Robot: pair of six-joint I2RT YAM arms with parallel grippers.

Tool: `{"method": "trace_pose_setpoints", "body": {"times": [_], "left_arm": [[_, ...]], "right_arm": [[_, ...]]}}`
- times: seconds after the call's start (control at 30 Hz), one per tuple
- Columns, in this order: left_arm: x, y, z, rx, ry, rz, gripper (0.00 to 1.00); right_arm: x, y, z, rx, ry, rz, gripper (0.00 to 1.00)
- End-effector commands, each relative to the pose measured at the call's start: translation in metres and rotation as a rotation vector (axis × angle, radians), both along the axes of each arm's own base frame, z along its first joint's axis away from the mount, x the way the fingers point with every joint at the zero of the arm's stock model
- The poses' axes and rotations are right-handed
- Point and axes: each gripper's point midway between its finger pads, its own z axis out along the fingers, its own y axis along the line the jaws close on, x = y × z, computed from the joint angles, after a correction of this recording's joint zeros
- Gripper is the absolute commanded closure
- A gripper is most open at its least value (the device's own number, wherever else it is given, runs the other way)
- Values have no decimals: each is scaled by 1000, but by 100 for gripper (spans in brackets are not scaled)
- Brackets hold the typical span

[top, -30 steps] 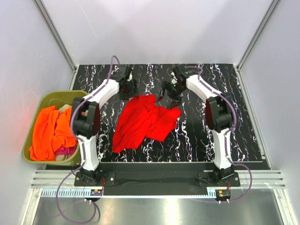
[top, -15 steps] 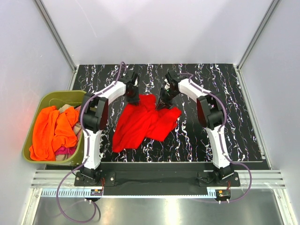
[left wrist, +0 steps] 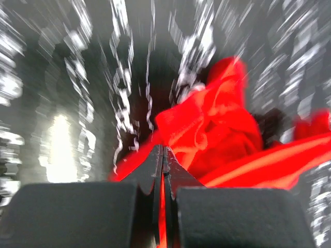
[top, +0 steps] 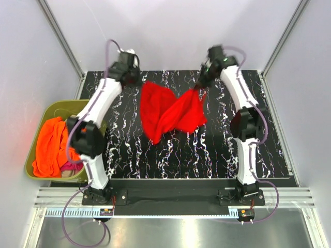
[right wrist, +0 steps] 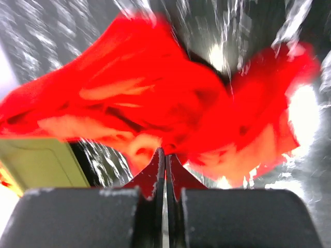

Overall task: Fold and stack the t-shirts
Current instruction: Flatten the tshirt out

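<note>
Red t-shirt (top: pixel 170 111) strung between the two grippers, left gripper (top: pixel 140 81) with jaws pinched tight on one upper edge, right gripper (top: pixel 199 87) clamped on the other, cloth sagging beneath both, over the table (top: pixel 258 150).

Top view overhead, facing down; wrist views close-up; all share red t-shirt (top: pixel 168 109).

A t-shirt (top: pixel 170 111) is held over the far half of the table (top: pixel 155 155). It is strung between the left gripper (top: pixel 139 82) at its left end and the right gripper (top: pixel 199 87) at its right end (both pinched onto the cloth), and it sags between them. A tub (top: pixel 59 107) is set off the table's left edge, with further t-shirts (top: pixel 51 147) heaped in it.
</note>
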Motion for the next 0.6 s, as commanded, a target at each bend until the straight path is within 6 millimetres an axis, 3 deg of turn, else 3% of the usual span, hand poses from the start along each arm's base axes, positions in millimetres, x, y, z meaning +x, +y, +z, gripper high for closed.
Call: {"method": "trace_pose_setpoints", "body": {"times": [0.0,0.07,0.1,0.13,0.17,0.2,0.23,0.27,0.3,0.33,0.37,0.4,0.47,0.57], "left_arm": [[-13,44,145,-19,-324,138,100],[-42,65,188,-21,-412,182,100],[-42,66,184,-17,-402,184,100],[-59,75,206,-23,-455,203,100],[-67,80,206,-12,-458,212,100],[-75,85,212,-11,-472,224,100],[-95,95,232,-15,-525,250,100],[-103,100,232,-1,-533,259,100],[-112,106,237,8,-550,272,100],[-126,114,249,17,-583,296,100],[-131,119,244,44,-574,296,100],[-135,119,244,48,-577,292,100],[-141,123,235,60,-562,298,100],[-143,119,228,44,-545,280,100]], "right_arm": [[-29,-29,149,-83,-307,2,100],[-52,-50,188,-139,-390,-27,100],[-53,-50,178,-148,-358,-23,100],[-71,-61,203,-162,-415,-46,100],[-81,-67,193,-188,-379,-50,100],[-89,-72,200,-196,-400,-62,100],[-110,-86,223,-214,-465,-100,100],[-119,-92,211,-243,-435,-106,100],[-125,-99,218,-253,-471,-128,100],[-145,-112,238,-263,-536,-169,100],[-153,-117,227,-281,-516,-182,100],[-167,-123,243,-265,-579,-206,100],[-174,-131,229,-289,-558,-236,100],[-184,-137,230,-281,-566,-272,100]]}}
